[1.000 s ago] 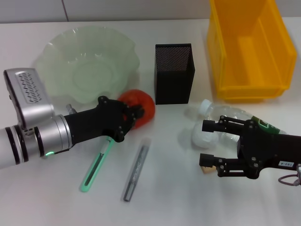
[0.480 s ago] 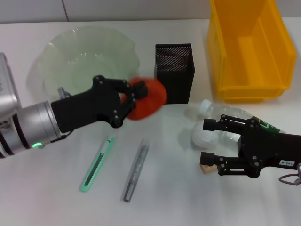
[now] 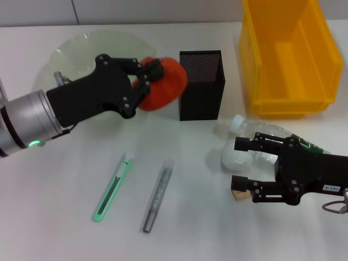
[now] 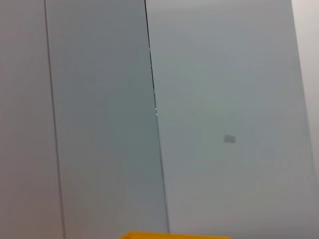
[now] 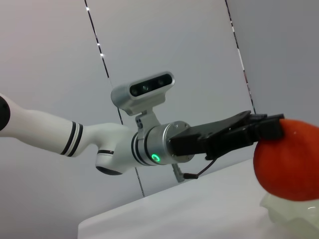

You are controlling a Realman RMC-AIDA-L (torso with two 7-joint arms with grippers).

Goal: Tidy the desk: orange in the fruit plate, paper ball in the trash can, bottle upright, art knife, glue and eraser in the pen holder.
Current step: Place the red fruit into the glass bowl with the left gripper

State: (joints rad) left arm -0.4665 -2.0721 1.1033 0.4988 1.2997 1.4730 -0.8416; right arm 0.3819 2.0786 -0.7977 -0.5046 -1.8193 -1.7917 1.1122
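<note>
My left gripper is shut on the red-orange orange and holds it in the air over the right rim of the pale-green fruit plate; the right wrist view shows the same orange. The art knife and the grey glue lie on the desk in front. My right gripper stands open beside the lying bottle, with the paper ball at its fingertips. The tan eraser lies under its lower finger.
The black mesh pen holder stands right of the held orange. The yellow trash can is at the back right; its edge shows in the left wrist view. The left arm stretches across the right wrist view.
The left gripper has lifted the orange off the desk and carried it up and back towards the fruit plate. The right gripper has not moved.
</note>
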